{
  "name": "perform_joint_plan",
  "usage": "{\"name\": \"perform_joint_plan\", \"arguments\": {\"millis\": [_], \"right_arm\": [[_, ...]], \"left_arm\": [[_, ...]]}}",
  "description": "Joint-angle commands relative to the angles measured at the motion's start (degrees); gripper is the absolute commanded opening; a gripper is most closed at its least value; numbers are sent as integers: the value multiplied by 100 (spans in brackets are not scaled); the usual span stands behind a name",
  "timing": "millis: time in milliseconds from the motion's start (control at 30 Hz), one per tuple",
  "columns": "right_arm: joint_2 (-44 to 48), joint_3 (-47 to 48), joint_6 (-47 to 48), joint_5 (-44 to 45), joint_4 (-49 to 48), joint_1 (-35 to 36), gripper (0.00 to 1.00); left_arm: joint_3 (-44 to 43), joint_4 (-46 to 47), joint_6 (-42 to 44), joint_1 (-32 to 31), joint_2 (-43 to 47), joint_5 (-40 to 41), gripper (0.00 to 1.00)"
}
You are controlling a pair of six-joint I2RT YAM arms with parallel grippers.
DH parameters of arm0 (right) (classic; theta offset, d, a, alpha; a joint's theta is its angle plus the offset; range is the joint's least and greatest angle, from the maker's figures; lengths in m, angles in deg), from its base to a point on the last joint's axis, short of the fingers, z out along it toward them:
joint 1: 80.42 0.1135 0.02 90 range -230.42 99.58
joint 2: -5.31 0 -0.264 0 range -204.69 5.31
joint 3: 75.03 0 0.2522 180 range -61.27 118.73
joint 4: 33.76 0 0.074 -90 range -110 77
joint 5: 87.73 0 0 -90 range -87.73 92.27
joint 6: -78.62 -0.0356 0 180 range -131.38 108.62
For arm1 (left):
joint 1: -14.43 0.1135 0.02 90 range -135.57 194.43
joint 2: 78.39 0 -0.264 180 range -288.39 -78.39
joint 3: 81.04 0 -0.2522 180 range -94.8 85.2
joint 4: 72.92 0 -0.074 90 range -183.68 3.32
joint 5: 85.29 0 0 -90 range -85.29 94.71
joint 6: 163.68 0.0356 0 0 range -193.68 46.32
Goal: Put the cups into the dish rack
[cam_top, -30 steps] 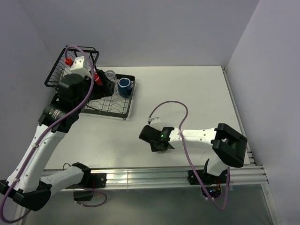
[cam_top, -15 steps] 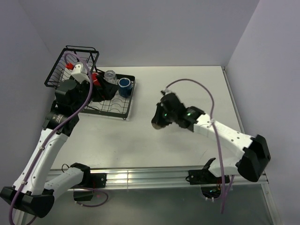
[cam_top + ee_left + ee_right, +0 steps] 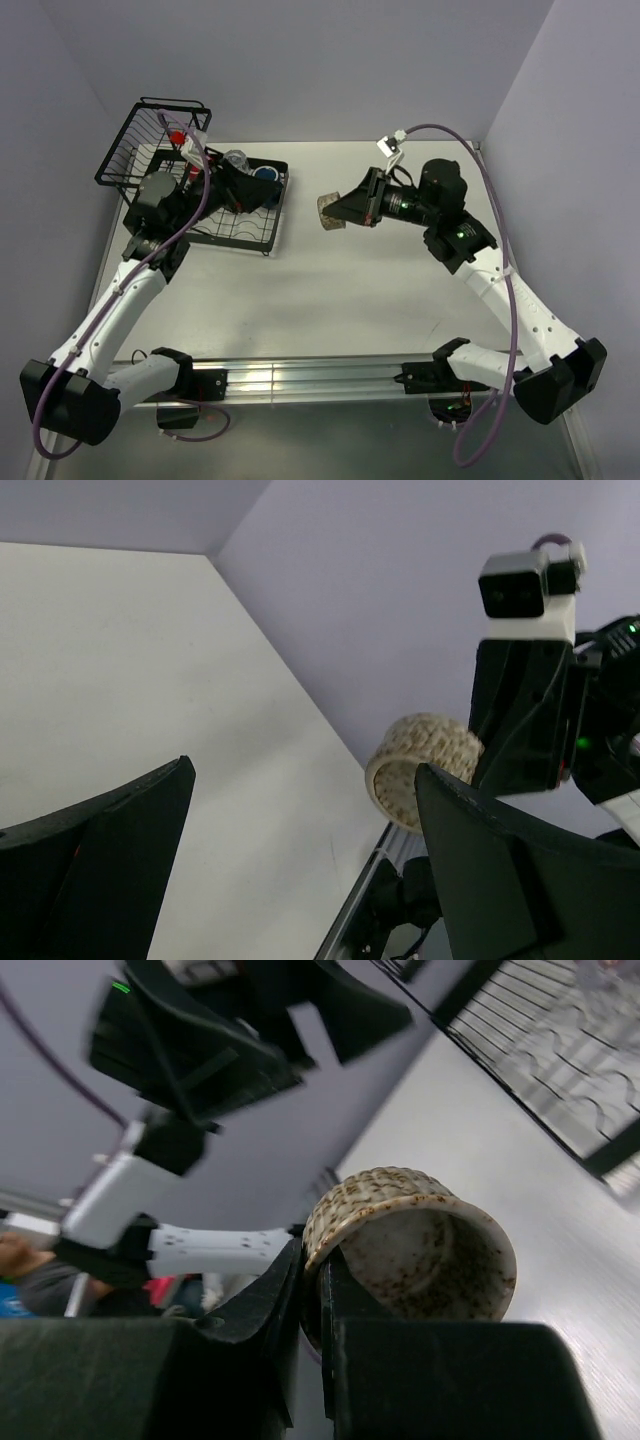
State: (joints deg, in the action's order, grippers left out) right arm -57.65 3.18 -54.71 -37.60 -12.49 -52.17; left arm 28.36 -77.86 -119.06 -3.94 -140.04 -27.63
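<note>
My right gripper is shut on the rim of a speckled beige ceramic cup and holds it on its side in the air above the table's middle. In the right wrist view one finger is inside the cup and one outside. My left gripper is open and empty over the black wire dish rack, pointing right. A dark blue mug and a clear tumbler stand in the rack's flat tray. The red mug is mostly hidden by my left wrist. The left wrist view shows the speckled cup far off between open fingers.
The rack's raised basket tier is at the back left against the wall. The rack's flat tray also shows at the upper right of the right wrist view. Walls close the left, back and right sides. A metal rail runs along the near edge.
My right gripper has lifted the speckled cup from low near the front of the table up and toward the back. My left gripper has turned and moved a little to the right over the tray.
</note>
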Motion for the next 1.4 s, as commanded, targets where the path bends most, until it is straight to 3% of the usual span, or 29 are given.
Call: {"name": "perform_joint_plan", "arguments": {"millis": [0, 333, 700, 1367], "right_arm": [[-93, -159, -1105, -1240, -1583, -355, 0], [-586, -679, -3652, -1874, -3922, -592, 0], [-893, -811, -4824, -2041, -4977, -733, 0], [-973, -749, -4492, -2024, -4548, -733, 0]], "left_arm": [[269, 1444, -174, -114, 118, -607, 99], [569, 2133, 1189, -1212, 153, -106, 99], [490, 1887, 2218, -1661, -23, 245, 99], [33, 1676, 2561, -2259, -471, 579, 97]]}}
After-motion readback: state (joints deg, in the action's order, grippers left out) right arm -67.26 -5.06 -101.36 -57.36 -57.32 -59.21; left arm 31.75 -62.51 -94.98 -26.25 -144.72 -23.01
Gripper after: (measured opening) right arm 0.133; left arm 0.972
